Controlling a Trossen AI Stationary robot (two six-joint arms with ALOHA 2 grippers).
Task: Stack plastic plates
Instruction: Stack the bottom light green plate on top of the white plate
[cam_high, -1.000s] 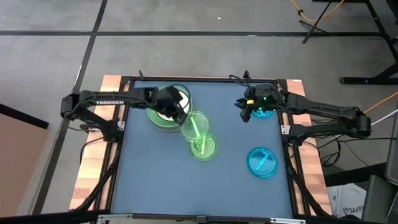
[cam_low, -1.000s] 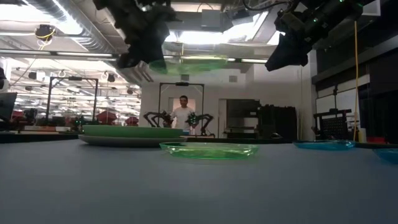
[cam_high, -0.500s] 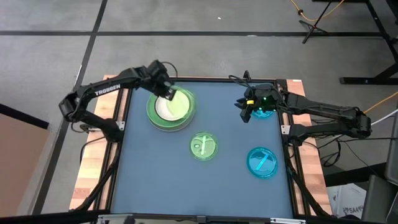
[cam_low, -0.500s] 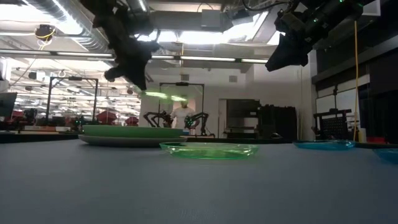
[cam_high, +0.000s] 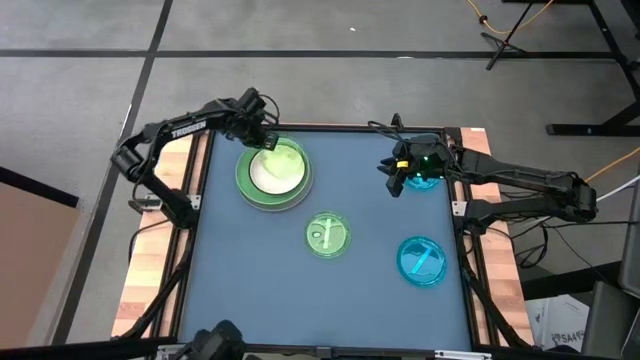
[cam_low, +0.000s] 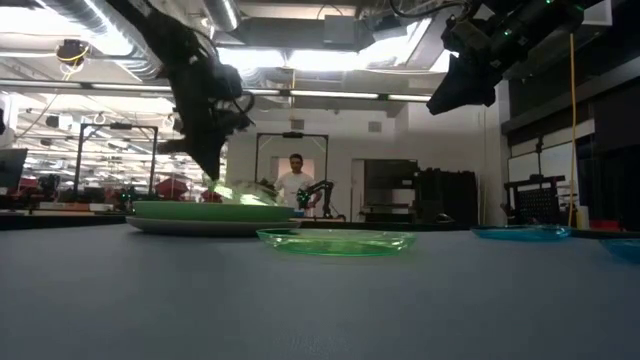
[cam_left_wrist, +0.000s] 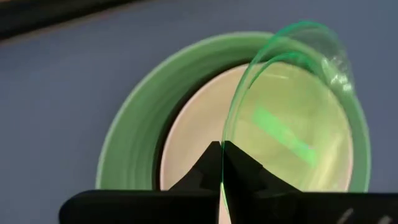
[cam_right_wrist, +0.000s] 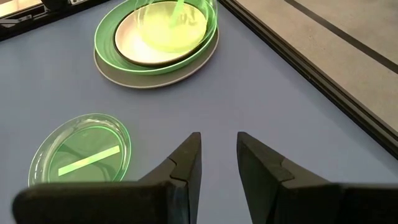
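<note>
Left gripper (cam_left_wrist: 222, 163) is pinched tight on a small green plate's (cam_left_wrist: 292, 118) rim, tilting it over the white plate (cam_high: 266, 173). Right gripper (cam_right_wrist: 218, 163) hovers slightly open, holding nothing.

Left gripper (cam_high: 266, 141) lowered, fingers pinched, right gripper (cam_high: 397, 181) raised, fingers parted

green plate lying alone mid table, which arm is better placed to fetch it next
Left, probably. The left hand is about to release its translucent green plate onto the stack, the loose green plate being near that stack. The right hand hovers open at the far right corner, near a cyan plate.
</note>
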